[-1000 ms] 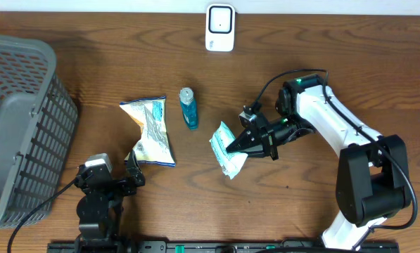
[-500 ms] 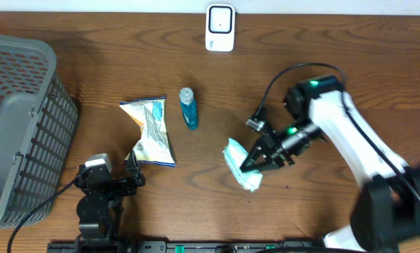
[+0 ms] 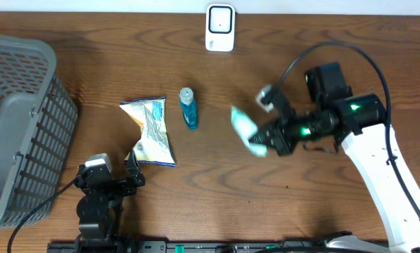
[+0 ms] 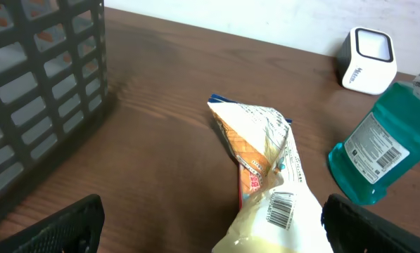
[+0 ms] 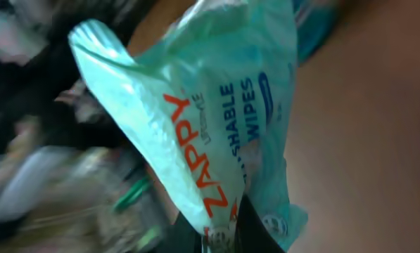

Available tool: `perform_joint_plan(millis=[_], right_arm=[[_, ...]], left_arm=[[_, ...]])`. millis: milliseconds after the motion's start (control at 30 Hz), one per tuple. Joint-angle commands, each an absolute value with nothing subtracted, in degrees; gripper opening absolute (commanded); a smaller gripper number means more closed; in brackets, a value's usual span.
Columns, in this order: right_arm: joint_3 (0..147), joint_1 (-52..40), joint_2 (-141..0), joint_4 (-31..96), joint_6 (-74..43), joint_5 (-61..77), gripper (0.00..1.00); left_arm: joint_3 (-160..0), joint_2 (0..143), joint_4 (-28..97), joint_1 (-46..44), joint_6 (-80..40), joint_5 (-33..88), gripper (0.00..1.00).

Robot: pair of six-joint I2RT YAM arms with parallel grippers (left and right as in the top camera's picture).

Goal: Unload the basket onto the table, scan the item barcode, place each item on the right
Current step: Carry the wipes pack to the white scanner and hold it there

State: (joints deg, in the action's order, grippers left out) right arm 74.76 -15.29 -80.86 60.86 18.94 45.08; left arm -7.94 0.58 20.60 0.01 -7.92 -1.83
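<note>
A pale green pack of wipes (image 3: 246, 130) hangs in the air right of the table's middle, my right gripper (image 3: 264, 140) shut on its lower edge. The right wrist view shows the pack (image 5: 210, 119) filling the frame with orange and blue lettering, pinched between the dark fingertips (image 5: 255, 225) at the bottom. The white scanner (image 3: 219, 28) stands at the far edge. My left gripper (image 3: 129, 172) rests open near the front left, its fingers (image 4: 62, 228) wide apart around the end of a snack bag (image 4: 273, 190) whose barcode faces up.
A teal bottle (image 3: 188, 107) stands beside the snack bag (image 3: 150, 130). A grey basket (image 3: 20, 126) fills the left side. The scanner (image 4: 368, 60) and the bottle (image 4: 382, 144) also show in the left wrist view.
My right arm lifted the wipes pack off the table, swung it right and raised it. The left arm has not moved.
</note>
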Motion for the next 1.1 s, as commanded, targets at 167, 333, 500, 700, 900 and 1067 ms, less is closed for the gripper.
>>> perform_joint_plan(millis=[167,333,500,700,900,1067], right_arm=[[74.91,-16.60,-85.89,34.11,1.30,27.59,0.01],[75.88,-18.13,-94.87,17.45,-4.75,25.58,0.01],[84.03,-18.63,-105.65,12.58,-5.54,24.16,0.01],[103.35,-20.56,-121.25,13.82,-4.12,14.13,0.01],[122.04,-21.54,-135.50,16.64,-4.03,4.75,0.01],[128.88,-22.31,-141.34,16.49,-4.01,1.83,0.01]], left_arm=[[-7.81,0.23,20.53,0.32,-8.47,-1.91,0.98],[-7.81,0.23,20.53,0.32,-8.47,-1.91,0.98],[-7.81,0.23,20.53,0.32,-8.47,-1.91,0.98],[-7.81,0.23,20.53,0.32,-8.47,-1.91,0.98],[-7.81,0.23,20.53,0.32,-8.47,-1.91,0.98],[-7.81,0.23,20.53,0.32,-8.47,-1.91,0.98]])
